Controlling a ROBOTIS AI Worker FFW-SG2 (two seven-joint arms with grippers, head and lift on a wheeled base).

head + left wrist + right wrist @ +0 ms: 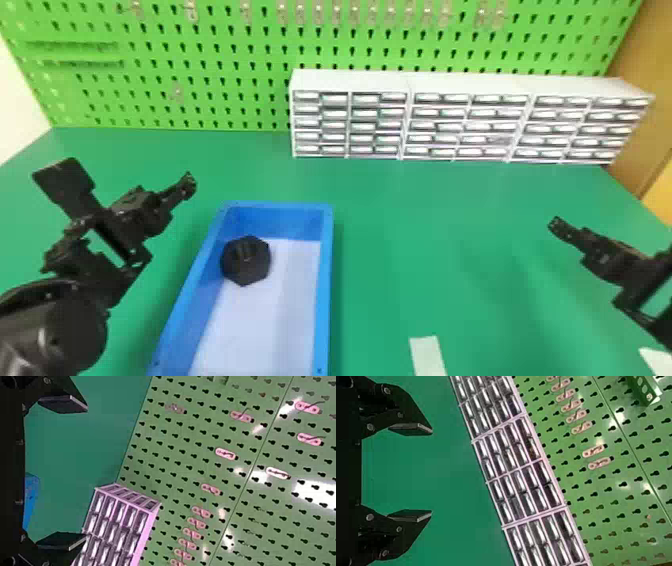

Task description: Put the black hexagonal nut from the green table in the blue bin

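The nut (245, 261) is lying in the bin (326, 235). Left pincer (129, 182) and right pincer (607, 254) are hovering over the surface (425, 225), both standing wide.

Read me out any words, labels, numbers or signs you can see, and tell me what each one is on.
No text can be read. I make out no lettering on the black hexagonal nut, blue bin or green pegboard.
The white cabinet's drawer fronts are too small to tell.

Grn pegboard (225, 75), wht drawer cabs (465, 120)
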